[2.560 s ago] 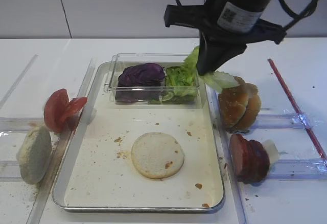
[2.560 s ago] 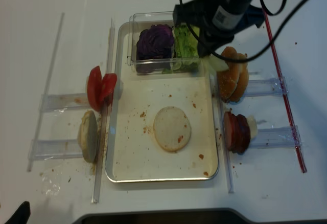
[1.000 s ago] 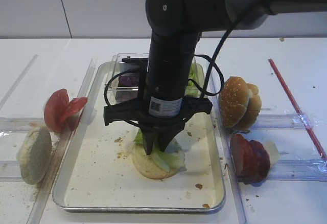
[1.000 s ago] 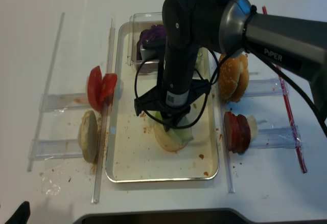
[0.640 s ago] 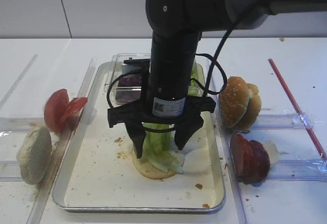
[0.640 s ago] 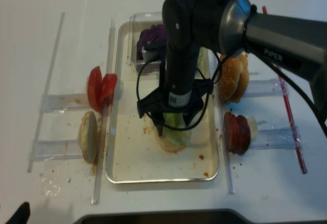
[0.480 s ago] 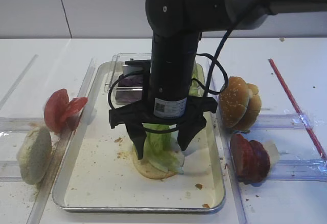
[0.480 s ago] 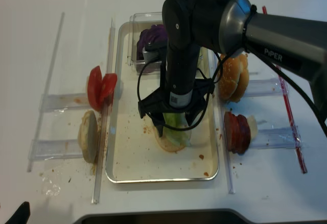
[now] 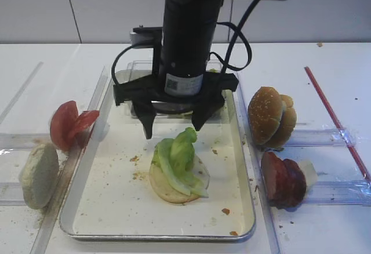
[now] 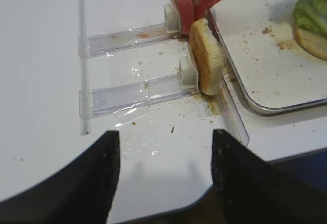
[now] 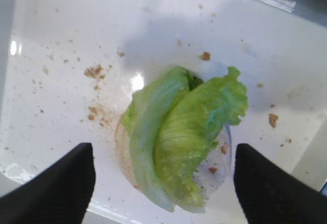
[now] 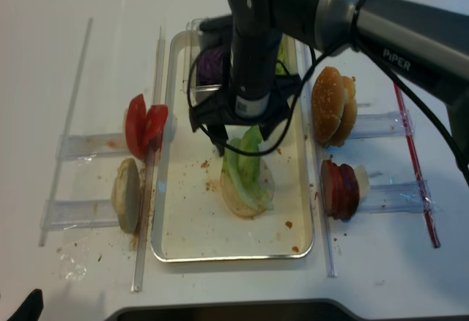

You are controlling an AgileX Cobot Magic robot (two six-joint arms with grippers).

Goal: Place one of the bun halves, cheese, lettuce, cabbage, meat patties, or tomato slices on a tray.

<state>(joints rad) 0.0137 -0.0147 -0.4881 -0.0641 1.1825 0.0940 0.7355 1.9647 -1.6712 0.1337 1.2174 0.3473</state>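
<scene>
In the middle of the tray (image 9: 87, 207), a folded lettuce leaf (image 9: 178, 160) lies released on a bun half (image 9: 168, 189), with the right gripper (image 9: 174, 127) spread wide and empty just above it. The leaf looks light, limp and easily torn, likely best pinched gently at its thicker pale rib. The left gripper's (image 10: 162, 180) fingers stand apart, holding nothing, over bare table at the near left.

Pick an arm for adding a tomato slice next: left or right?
Probably left. The left gripper hangs open on the same side as the tomato slices; the right gripper, open above the lettuce, would have to cross the tray.
</scene>
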